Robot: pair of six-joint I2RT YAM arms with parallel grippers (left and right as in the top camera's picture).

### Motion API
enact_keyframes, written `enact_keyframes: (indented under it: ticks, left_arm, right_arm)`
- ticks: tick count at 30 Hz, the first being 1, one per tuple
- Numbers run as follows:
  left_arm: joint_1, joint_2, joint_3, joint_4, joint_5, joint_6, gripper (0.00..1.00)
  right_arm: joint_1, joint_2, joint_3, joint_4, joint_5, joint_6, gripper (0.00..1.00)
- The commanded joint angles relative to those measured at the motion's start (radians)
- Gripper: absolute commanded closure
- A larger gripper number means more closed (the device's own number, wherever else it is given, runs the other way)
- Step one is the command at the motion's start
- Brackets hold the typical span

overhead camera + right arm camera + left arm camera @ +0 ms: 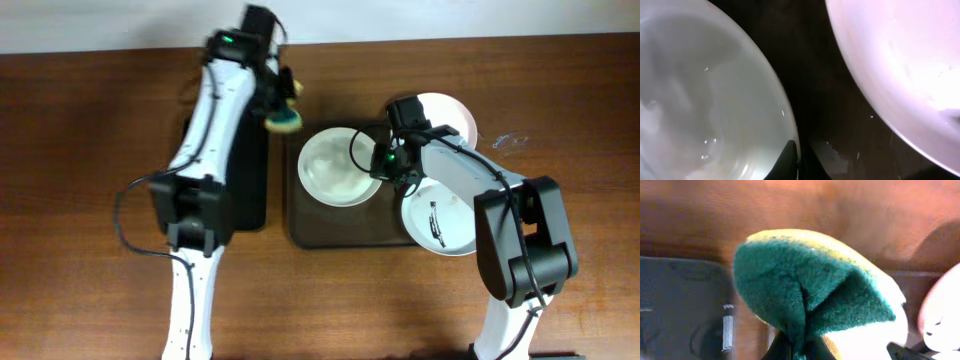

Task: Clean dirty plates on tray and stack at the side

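Three white plates are at the dark brown tray. The left plate looks plain white. My right gripper is shut on its right rim, with the fingers pinching the edge of this plate. A second plate sits at the tray's back right and also shows in the right wrist view. A third plate at the front right carries a black streak. My left gripper is shut on a yellow-and-green sponge and holds it above the table, left of the tray. The left wrist view shows the sponge folded between the fingers.
A narrower black tray lies left of the brown tray, under my left arm, and shows in the left wrist view. Bare wooden table surrounds both trays. A small glinting scrap lies at the right.
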Motion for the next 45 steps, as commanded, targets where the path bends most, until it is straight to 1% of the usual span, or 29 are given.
enact_keyframes:
  ticks: [1, 2, 4, 5, 6, 7, 9, 11, 13, 17, 18, 19, 20, 21, 22, 24, 26, 27, 28, 29, 30, 31, 32, 34, 36, 39, 43, 44, 45]
  left_arm:
    - [0.027, -0.012, 0.233, -0.153, -0.013, 0.097, 1.0]
    - [0.042, -0.012, 0.29, -0.199, -0.013, 0.097, 1.0]
    - [0.087, -0.012, 0.367, -0.265, -0.013, 0.097, 1.0]
    - [0.112, -0.012, 0.388, -0.293, -0.013, 0.097, 1.0]
    - [0.14, -0.012, 0.391, -0.32, -0.012, 0.097, 1.0]
    - [0.153, -0.012, 0.391, -0.34, -0.013, 0.097, 1.0]
    - [0.161, -0.012, 0.391, -0.351, -0.026, 0.115, 1.0]
    - [0.158, -0.012, 0.391, -0.353, -0.036, 0.115, 1.0]
    - [0.154, -0.012, 0.39, -0.351, -0.037, 0.115, 1.0]
    - [0.154, -0.012, 0.39, -0.352, -0.055, 0.115, 1.0]
    - [0.154, -0.012, 0.39, -0.352, -0.055, 0.115, 1.0]
    - [0.154, -0.012, 0.39, -0.352, -0.055, 0.115, 1.0]
    - [0.154, -0.012, 0.39, -0.353, -0.055, 0.115, 1.0]
    - [0.154, -0.012, 0.39, -0.353, -0.055, 0.115, 1.0]
    - [0.154, -0.012, 0.389, -0.353, -0.055, 0.115, 1.0]
    - [0.151, -0.012, 0.389, -0.353, -0.055, 0.115, 1.0]
    - [0.14, -0.012, 0.389, -0.353, -0.055, 0.115, 1.0]
    - [0.14, -0.012, 0.389, -0.353, -0.055, 0.115, 1.0]
    - [0.14, -0.012, 0.389, -0.353, -0.055, 0.115, 1.0]
    - [0.14, -0.012, 0.389, -0.353, -0.055, 0.115, 1.0]
    - [0.14, -0.012, 0.389, -0.353, -0.055, 0.115, 1.0]
    - [0.137, -0.012, 0.389, -0.353, -0.055, 0.115, 1.0]
    - [0.135, -0.012, 0.389, -0.353, -0.055, 0.115, 1.0]
    - [0.125, -0.012, 0.389, -0.352, -0.055, 0.115, 1.0]
    - [0.123, -0.012, 0.389, -0.348, -0.055, 0.115, 1.0]
    - [0.123, -0.012, 0.389, -0.335, -0.055, 0.115, 1.0]
    - [0.122, -0.012, 0.389, -0.33, -0.055, 0.115, 1.0]
    - [0.121, -0.012, 0.389, -0.33, -0.055, 0.115, 1.0]
    - [0.121, -0.012, 0.389, -0.33, -0.055, 0.115, 1.0]
  right_arm:
    - [0.009, 0.034, -0.027, -0.02, -0.031, -0.076, 0.96]
    - [0.009, 0.021, -0.002, -0.042, -0.106, -0.153, 0.96]
    - [0.009, -0.041, 0.074, -0.139, -0.1, -0.19, 0.96]
    - [0.01, -0.071, 0.103, -0.171, -0.083, -0.195, 0.96]
    - [0.011, -0.122, 0.153, -0.238, -0.004, -0.196, 0.96]
    - [0.018, -0.147, 0.174, -0.276, 0.087, -0.195, 0.96]
    - [0.093, -0.187, 0.205, -0.353, 0.382, -0.191, 0.96]
    - [0.198, -0.195, 0.229, -0.413, 0.629, -0.154, 0.96]
    - [0.349, -0.195, 0.241, -0.454, 0.972, -0.108, 0.96]
    - [0.512, -0.195, 0.241, -0.455, 1.365, -0.108, 0.96]
    - [0.557, -0.195, 0.241, -0.452, 1.496, -0.108, 0.96]
    - [0.567, -0.195, 0.241, -0.45, 1.522, -0.108, 0.96]
    - [0.571, -0.195, 0.241, -0.447, 1.522, -0.106, 0.96]
    - [0.57, -0.195, 0.241, -0.448, 1.494, -0.064, 0.96]
    - [0.563, -0.201, 0.241, -0.447, 1.43, -0.039, 0.96]
    - [0.503, -0.241, 0.241, -0.442, 1.157, -0.033, 0.96]
    - [0.316, -0.337, 0.241, -0.423, 0.727, -0.077, 0.96]
    - [0.262, -0.358, 0.241, -0.417, 0.628, -0.104, 0.96]
    - [0.142, -0.393, 0.241, -0.409, 0.412, -0.151, 0.96]
    - [-0.018, -0.414, 0.241, -0.41, 0.204, -0.186, 0.96]
    - [-0.16, -0.414, 0.241, -0.418, 0.065, -0.2, 0.96]
    - [-0.278, -0.408, 0.241, -0.426, 0.018, -0.199, 0.96]
    - [-0.349, -0.404, 0.24, -0.43, 0.013, -0.198, 0.96]
    - [-0.579, -0.376, 0.238, -0.425, 0.019, -0.192, 0.96]
    - [-0.743, -0.303, 0.238, -0.396, 0.031, -0.2, 0.96]
    - [-0.864, -0.162, 0.238, -0.368, 0.114, -0.2, 0.96]
    - [-0.928, -0.018, 0.238, -0.341, 0.125, -0.2, 0.96]
    - [-0.928, -0.013, 0.238, -0.336, 0.125, -0.2, 0.91]
    - [-0.927, -0.015, 0.239, -0.339, 0.122, -0.2, 0.74]
